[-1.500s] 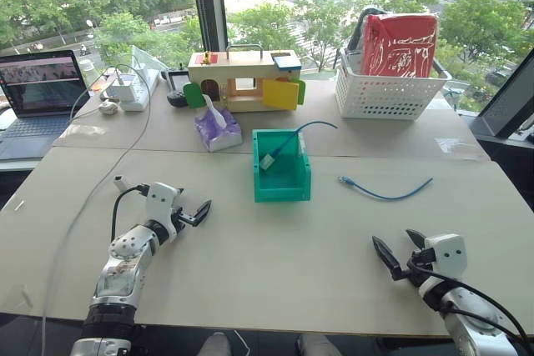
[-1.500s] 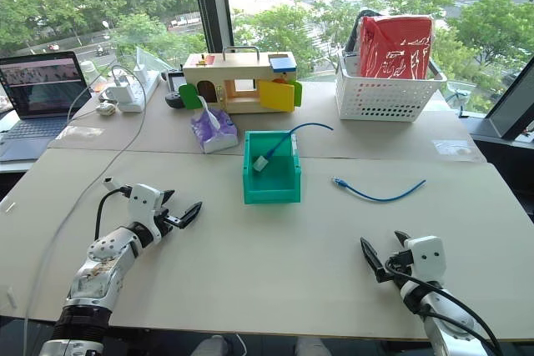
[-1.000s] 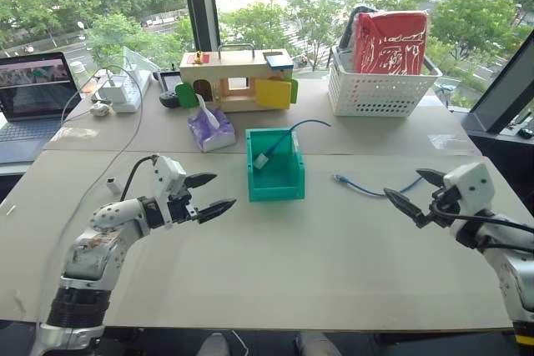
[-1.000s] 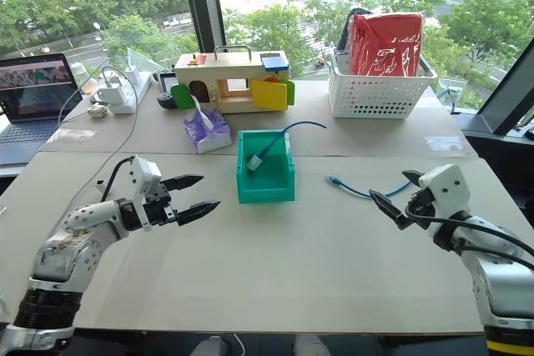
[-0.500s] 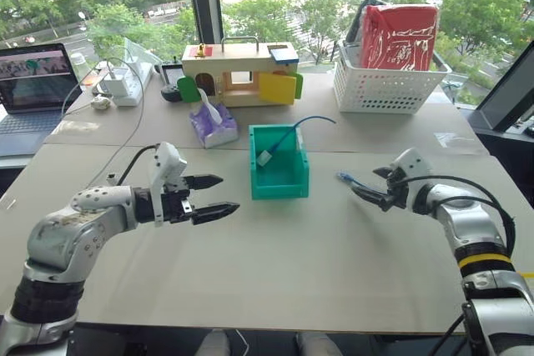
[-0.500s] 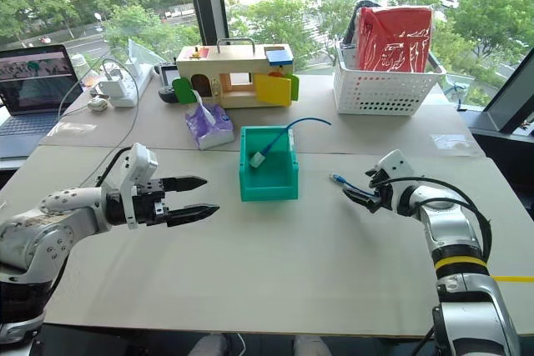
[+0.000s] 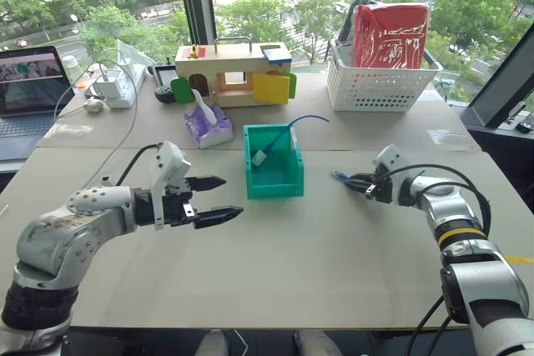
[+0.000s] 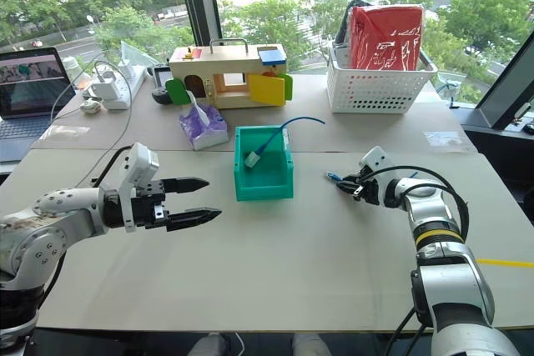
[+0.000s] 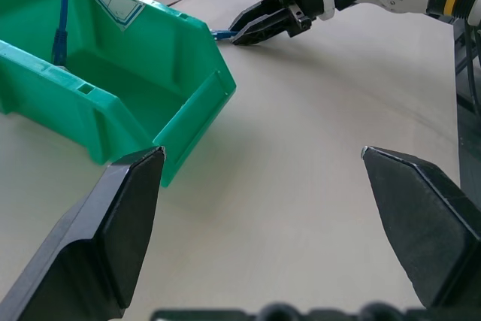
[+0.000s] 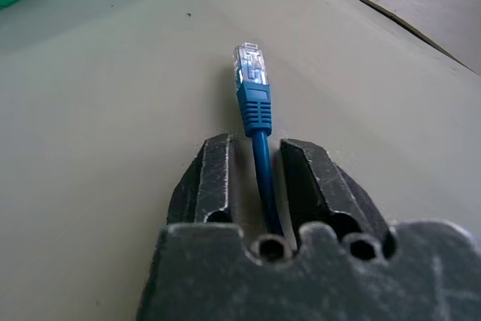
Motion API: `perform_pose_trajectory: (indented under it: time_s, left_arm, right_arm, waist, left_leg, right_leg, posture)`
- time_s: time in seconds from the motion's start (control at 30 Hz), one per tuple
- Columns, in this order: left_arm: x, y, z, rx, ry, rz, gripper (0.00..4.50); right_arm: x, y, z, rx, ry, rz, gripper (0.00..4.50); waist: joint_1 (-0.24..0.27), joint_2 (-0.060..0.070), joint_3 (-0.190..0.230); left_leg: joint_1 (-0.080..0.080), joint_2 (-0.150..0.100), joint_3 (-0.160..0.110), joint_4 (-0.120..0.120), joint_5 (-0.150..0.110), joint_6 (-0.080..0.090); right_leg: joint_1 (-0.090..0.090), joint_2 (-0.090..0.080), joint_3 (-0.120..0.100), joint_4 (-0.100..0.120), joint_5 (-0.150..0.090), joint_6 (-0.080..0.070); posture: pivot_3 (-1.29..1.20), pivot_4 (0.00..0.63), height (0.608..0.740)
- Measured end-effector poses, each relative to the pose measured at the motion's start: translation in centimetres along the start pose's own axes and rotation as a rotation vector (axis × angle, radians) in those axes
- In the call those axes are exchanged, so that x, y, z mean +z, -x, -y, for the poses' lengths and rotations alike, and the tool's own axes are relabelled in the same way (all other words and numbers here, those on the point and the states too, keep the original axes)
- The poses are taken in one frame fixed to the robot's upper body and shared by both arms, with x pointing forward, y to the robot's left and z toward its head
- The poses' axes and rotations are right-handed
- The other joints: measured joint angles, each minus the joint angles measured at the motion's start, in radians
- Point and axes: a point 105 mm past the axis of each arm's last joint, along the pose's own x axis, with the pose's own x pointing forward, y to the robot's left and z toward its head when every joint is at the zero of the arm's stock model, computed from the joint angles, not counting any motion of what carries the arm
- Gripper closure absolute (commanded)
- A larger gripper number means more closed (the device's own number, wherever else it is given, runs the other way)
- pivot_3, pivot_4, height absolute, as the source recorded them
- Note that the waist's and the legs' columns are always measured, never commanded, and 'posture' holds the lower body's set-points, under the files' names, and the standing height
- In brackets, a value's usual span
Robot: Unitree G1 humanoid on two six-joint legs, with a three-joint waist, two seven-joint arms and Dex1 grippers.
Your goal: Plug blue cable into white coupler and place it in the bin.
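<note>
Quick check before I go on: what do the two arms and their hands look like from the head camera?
Both arms are silver-grey metal shells. The left hand has a white housing, long pointed black fingers and a black cable looping over its wrist. The right hand matches, with black cables arching along the forearm and a yellow band further up.

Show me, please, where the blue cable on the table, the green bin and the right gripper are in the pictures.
blue cable (image 10: 254, 101): right wrist view, on the blue boot behind its clear plug.
green bin (image 7: 273, 187): left eye view, on the near wall.
right gripper (image 9: 248, 33): left wrist view, at its closed black fingertips.
</note>
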Motion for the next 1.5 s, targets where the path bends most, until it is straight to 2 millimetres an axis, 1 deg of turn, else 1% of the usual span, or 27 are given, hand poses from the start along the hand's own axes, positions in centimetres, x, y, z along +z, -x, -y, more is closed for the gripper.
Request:
perform_pose_trajectory:
  time_s: [0.13, 0.27, 0.3, 0.37, 0.4, 0.5, 0.57, 0.7, 0.8, 0.87, 0.93, 1.0, 1.07, 1.13, 1.17, 1.23, 1.33, 1.4, 1.5]
  left_arm:
    - [-0.1, 0.0, -0.1, 0.002, -0.074, -0.011, 0.00]
    - [-0.1, -0.5, 0.3, -0.059, -0.093, 0.006, 0.00]
    - [-0.2, -0.6, 0.3, -0.067, -0.094, 0.004, 0.00]
    - [-0.3, -1.2, 0.7, -0.111, -0.096, 0.009, 0.00]
    - [-0.2, -1.9, 1.0, -0.152, -0.103, 0.010, 0.00]
    - [-0.2, -3.1, 1.2, -0.226, -0.127, 0.014, 0.00]
    - [-0.6, -3.9, 0.8, -0.277, -0.153, -0.014, 0.00]
    - [-1.0, -4.6, 0.9, -0.379, -0.194, -0.053, 0.00]
    - [-2.5, -5.3, 1.3, -0.458, -0.266, -0.131, 0.00]
    - [-3.8, -5.6, 1.6, -0.506, -0.280, -0.182, 0.00]
    - [-4.6, -5.6, 1.7, -0.535, -0.294, -0.212, 0.00]
    - [-4.9, -5.6, 1.5, -0.535, -0.315, -0.229, 0.00]
    - [-5.1, -5.6, 1.4, -0.534, -0.329, -0.242, 0.00]
    - [-5.3, -5.6, 1.2, -0.533, -0.331, -0.249, 0.00]
    - [-5.4, -5.6, 1.2, -0.535, -0.335, -0.251, 0.00]
    - [-5.4, -5.8, 1.4, -0.543, -0.347, -0.246, 0.00]
    - [-5.6, -6.5, 1.5, -0.548, -0.349, -0.238, 0.00]
    - [-5.7, -7.7, 1.3, -0.536, -0.361, -0.229, 0.00]
    - [-5.8, -9.0, 1.0, -0.523, -0.381, -0.232, 0.00]
  right_arm:
    - [-0.1, 0.6, -0.6, 0.058, 0.035, 0.003, 4.46]
    - [0.7, 2.4, -3.3, 0.202, 0.140, 0.032, 4.46]
    - [1.0, 2.5, -3.7, 0.221, 0.155, 0.038, 4.46]
    - [1.7, 3.1, -5.2, 0.260, 0.164, 0.057, 4.46]
    - [2.1, 3.2, -6.5, 0.290, 0.165, 0.069, 4.46]
    - [3.2, 2.8, -9.9, 0.383, 0.203, 0.081, 4.46]
    - [3.7, 2.4, -12.9, 0.475, 0.238, 0.077, 4.46]
    - [3.8, 1.7, -16.1, 0.579, 0.273, 0.056, 4.46]
    - [3.9, 0.7, -17.3, 0.611, 0.316, 0.037, 4.46]
    - [3.8, 0.3, -17.6, 0.619, 0.348, 0.012, 4.46]
    - [3.5, 0.1, -17.7, 0.622, 0.360, -0.004, 4.46]
    - [3.5, -0.1, -18.0, 0.625, 0.351, 0.001, 3.76]
    - [3.4, -0.2, -18.3, 0.633, 0.352, 0.000, 3.23]
    - [3.4, -0.2, -18.2, 0.631, 0.348, -0.001, 2.53]
    - [3.5, -0.1, -18.0, 0.625, 0.338, -0.001, 2.11]
    - [4.0, 0.2, -17.2, 0.594, 0.307, 0.012, 1.48]
    - [5.8, 1.4, -15.1, 0.502, 0.237, 0.070, 0.49]
    - [7.5, 2.7, -13.7, 0.436, 0.158, 0.124, 0.49]
    - [9.1, 4.3, -12.4, 0.366, 0.105, 0.175, 0.49]
  waist:
    - [0.001, 0.000, 0.000]
    - [0.003, 0.002, 0.002]
    - [0.003, 0.002, 0.002]
    - [0.003, 0.002, 0.002]
    - [0.002, 0.002, 0.002]
    - [0.000, 0.003, 0.002]
    - [0.001, 0.003, 0.002]
    - [0.005, 0.003, 0.002]
    - [0.006, 0.003, 0.002]
    - [0.006, 0.003, 0.002]
    - [0.007, 0.002, 0.002]
    - [0.007, 0.002, 0.002]
    - [0.007, 0.002, 0.002]
    - [0.007, 0.002, 0.002]
    - [0.008, 0.002, 0.002]
    - [0.009, 0.003, 0.002]
    - [0.014, 0.003, 0.002]
    - [0.024, 0.003, 0.002]
    - [0.030, 0.002, 0.002]
  left_leg:
    - [-0.001, 0.000, 0.000, 0.000, 0.000, 0.000]
    - [-0.002, 0.000, -0.001, 0.002, 0.000, 0.000]
    - [-0.002, 0.000, -0.001, 0.002, 0.000, 0.000]
    - [-0.002, 0.000, -0.001, 0.003, 0.000, 0.000]
    - [-0.002, 0.000, -0.001, 0.004, 0.000, 0.000]
    - [-0.002, 0.000, -0.001, 0.006, 0.000, 0.000]
    - [-0.002, 0.000, -0.001, 0.006, 0.000, 0.000]
    - [-0.004, 0.000, -0.001, 0.006, 0.000, 0.000]
    - [-0.004, 0.000, -0.001, 0.006, 0.000, 0.000]
    - [-0.004, 0.000, -0.001, 0.006, 0.000, 0.000]
    - [-0.004, 0.000, -0.001, 0.006, 0.000, 0.000]
    - [-0.004, 0.000, -0.001, 0.006, 0.000, 0.000]
    - [-0.004, 0.000, -0.001, 0.006, 0.000, 0.000]
    - [-0.004, 0.000, -0.001, 0.007, 0.000, 0.000]
    - [-0.004, 0.000, -0.001, 0.007, 0.000, 0.000]
    - [-0.005, 0.000, -0.001, 0.007, 0.000, 0.000]
    - [-0.004, 0.000, -0.001, 0.007, 0.000, 0.000]
    - [-0.004, 0.000, -0.002, 0.007, 0.000, 0.000]
    - [-0.005, -0.001, -0.002, 0.007, 0.000, 0.000]
  right_leg:
    - [0.000, 0.000, 0.000, 0.000, 0.000, 0.000]
    - [-0.001, 0.000, -0.001, 0.000, 0.000, 0.000]
    - [-0.001, 0.000, -0.001, 0.000, 0.000, 0.000]
    - [-0.001, 0.000, -0.001, 0.002, 0.000, 0.000]
    - [-0.001, 0.000, -0.001, 0.002, 0.000, 0.000]
    - [-0.001, 0.001, -0.001, 0.003, -0.001, 0.002]
    - [-0.001, 0.001, -0.001, 0.003, -0.004, 0.007]
    - [-0.001, 0.001, -0.001, 0.002, -0.004, 0.008]
    - [-0.001, 0.001, -0.001, 0.002, -0.004, 0.006]
    - [-0.002, 0.001, -0.001, 0.002, -0.003, 0.006]
    - [-0.002, 0.001, -0.001, 0.002, -0.003, 0.006]
    - [-0.002, 0.001, -0.001, 0.002, -0.003, 0.006]
    - [-0.002, 0.001, -0.001, 0.003, -0.003, 0.006]
    - [-0.002, 0.001, -0.001, 0.003, -0.003, 0.006]
    - [-0.002, 0.001, -0.001, 0.003, -0.003, 0.006]
    - [-0.002, 0.000, -0.001, 0.003, -0.002, 0.003]
    - [-0.001, 0.001, -0.001, 0.003, -0.001, 0.001]
    - [-0.001, 0.001, -0.001, 0.003, -0.001, 0.001]
    - [-0.001, 0.001, -0.001, 0.003, -0.001, 0.001]
  posture:
    - [0.00, 0.150, 0.740]
    - [0.00, 0.150, 0.740]
    - [0.00, 0.150, 0.740]
    - [0.00, 0.150, 0.740]
    - [0.00, 0.150, 0.740]
    - [0.00, 0.150, 0.740]
    - [0.00, 0.150, 0.740]
    - [0.00, 0.150, 0.740]
    - [0.00, 0.150, 0.740]
    - [0.00, 0.150, 0.740]
    - [0.00, 0.150, 0.740]
    - [0.00, 0.150, 0.740]
    - [0.00, 0.150, 0.740]
    - [0.00, 0.150, 0.740]
    - [0.00, 0.150, 0.740]
    - [0.00, 0.150, 0.740]
    - [0.00, 0.150, 0.740]
    - [0.00, 0.150, 0.740]
    - [0.00, 0.150, 0.740]
